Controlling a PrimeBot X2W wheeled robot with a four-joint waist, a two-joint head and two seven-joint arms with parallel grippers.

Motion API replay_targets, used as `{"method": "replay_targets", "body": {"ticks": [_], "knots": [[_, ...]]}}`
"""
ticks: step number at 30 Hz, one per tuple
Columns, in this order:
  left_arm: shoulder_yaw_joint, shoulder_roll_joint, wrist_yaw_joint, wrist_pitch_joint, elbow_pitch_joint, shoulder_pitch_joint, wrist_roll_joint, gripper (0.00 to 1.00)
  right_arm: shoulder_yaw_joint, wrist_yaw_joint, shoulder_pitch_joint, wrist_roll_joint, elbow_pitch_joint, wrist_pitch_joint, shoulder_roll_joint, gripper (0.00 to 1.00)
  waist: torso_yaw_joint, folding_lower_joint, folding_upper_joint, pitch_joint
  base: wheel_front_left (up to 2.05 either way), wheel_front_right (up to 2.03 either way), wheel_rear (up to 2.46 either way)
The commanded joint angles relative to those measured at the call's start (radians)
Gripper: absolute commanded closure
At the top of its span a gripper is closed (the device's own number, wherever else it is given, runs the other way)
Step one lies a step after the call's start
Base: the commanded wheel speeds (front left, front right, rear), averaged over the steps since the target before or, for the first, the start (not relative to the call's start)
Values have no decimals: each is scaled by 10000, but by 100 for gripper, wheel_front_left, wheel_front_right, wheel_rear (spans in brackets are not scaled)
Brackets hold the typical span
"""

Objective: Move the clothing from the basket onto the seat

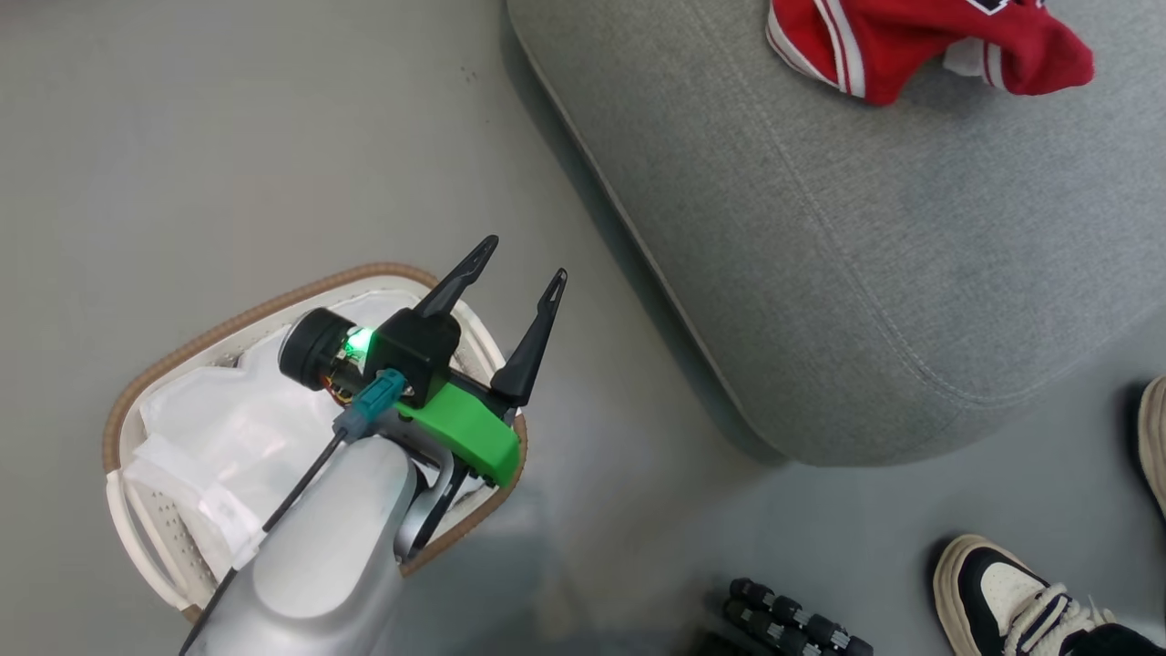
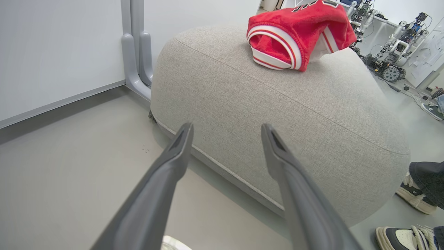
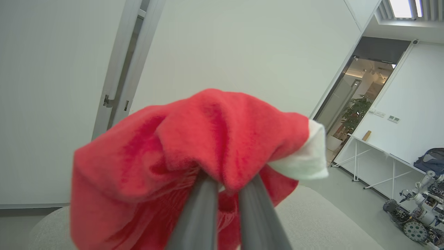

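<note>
Head view: the left gripper (image 1: 526, 258) hangs over the basket (image 1: 209, 328) at lower left, fingers apart and empty; a white sheet (image 1: 209, 428) lies inside. A striped red jersey (image 1: 911, 46) lies on the seat (image 1: 820, 273) at the top right. Left wrist view: those spread fingers at the bottom, the jersey resting on the seat at the top. Right wrist view: the right gripper (image 3: 230, 184) is clamped on the same red jersey (image 3: 208, 139) at centre, seat beneath. By my judgement the held piece is still left to set down
</note>
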Motion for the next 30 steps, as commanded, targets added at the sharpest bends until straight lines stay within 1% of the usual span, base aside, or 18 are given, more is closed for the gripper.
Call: {"method": "replay_targets", "body": {"ticks": [1, 5, 10, 14, 18, 19, 20, 21, 22, 26, 30], "knots": [[-46, 111, -37, -4, -73, -253, 78, 0, -178, -15, -160, -167, 145, -17, -66, 100, 393, -1, -1, 534, 0, 0, 0], [-90, 197, -37, -4, -76, -529, 164, 0, -858, -15, 23, -548, 511, -17, -36, 100, 665, -1, -1, 985, 0, 0, 0], [-62, 268, -37, -4, -68, -768, 247, 0, -1903, -15, 357, -782, 1219, -17, 244, 100, 934, -1, -1, 1391, 0, 0, 0], [36, 229, -36, -4, -66, -721, 258, 0, -2309, -15, 646, -982, 1557, -17, 469, 100, 1062, -1, -1, 1527, 0, 0, 0], [39, 170, -36, -4, -33, -641, 269, 0, -2477, -15, 914, -1040, 1700, -17, 742, 100, 1136, -1, -1, 1555, 0, 0, 0], [42, 164, -36, -4, -32, -639, 264, 0, -2498, -15, 955, -1031, 1723, -17, 795, 72, 1150, -1, -1, 1543, 0, 0, 0], [67, 153, -36, -4, -34, -638, 257, 0, -2541, -15, 980, -994, 1674, -17, 849, 50, 1163, -1, -1, 1518, 0, 0, 0], [79, 135, -36, -4, -31, -634, 248, 0, -2570, -15, 1044, -956, 1622, -17, 894, 2, 1171, -1, -1, 1489, 0, 0, 0], [87, 109, -36, -4, -26, -618, 232, 0, -2590, -15, 1165, -934, 1583, -17, 946, 0, 1177, -1, -1, 1426, 0, 0, 0], [197, 17, -36, -4, -25, -526, 187, 0, -2721, -15, 1554, -751, 1390, -17, 1124, 0, 1210, -1, -1, 1147, 0, 0, 0], [338, -78, -36, -4, 2, -425, 130, 0, -2492, -15, 2178, -694, 1113, -17, 1206, 0, 1243, -1, -1, 780, 0, 0, 0]]}}
